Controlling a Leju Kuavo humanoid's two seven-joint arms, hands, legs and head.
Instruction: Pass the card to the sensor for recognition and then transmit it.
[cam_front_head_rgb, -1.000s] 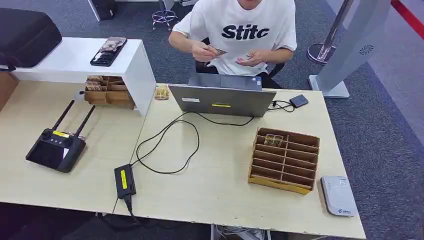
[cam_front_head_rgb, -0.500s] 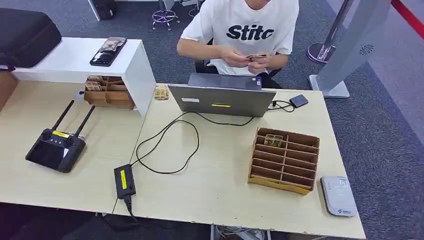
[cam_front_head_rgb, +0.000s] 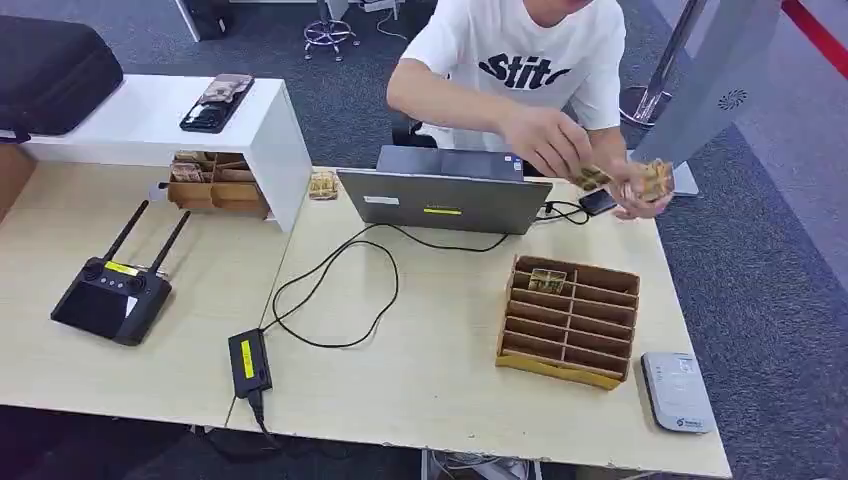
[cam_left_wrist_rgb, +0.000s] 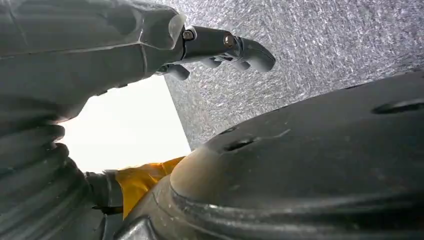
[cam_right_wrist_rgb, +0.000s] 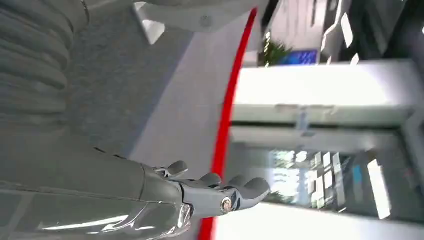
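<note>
A person in a white shirt reaches over the table's far right corner, holding cards (cam_front_head_rgb: 590, 178) in one hand and more cards (cam_front_head_rgb: 655, 180) in the other. One card (cam_front_head_rgb: 547, 280) stands in the back row of the wooden slotted box (cam_front_head_rgb: 570, 325). The white sensor (cam_front_head_rgb: 678, 392) lies at the table's near right corner. My left hand (cam_left_wrist_rgb: 100, 55) hangs over grey carpet, its fingers (cam_left_wrist_rgb: 242, 49) stretched out and holding nothing. My right hand (cam_right_wrist_rgb: 150, 195) is moving fast, pointing slightly upwards, its fingers (cam_right_wrist_rgb: 235, 192) loosely apart with nothing in them.
A laptop (cam_front_head_rgb: 445, 195) stands at the table's far middle, with a cable running to a power brick (cam_front_head_rgb: 249, 362). A black remote controller (cam_front_head_rgb: 110, 300) lies on the left. A white shelf (cam_front_head_rgb: 170, 120) covers a box of cards (cam_front_head_rgb: 215, 182).
The person has leaned towards the table's right side and stretched both hands, with the cards, out over the far right corner. Nothing on the table has moved.
</note>
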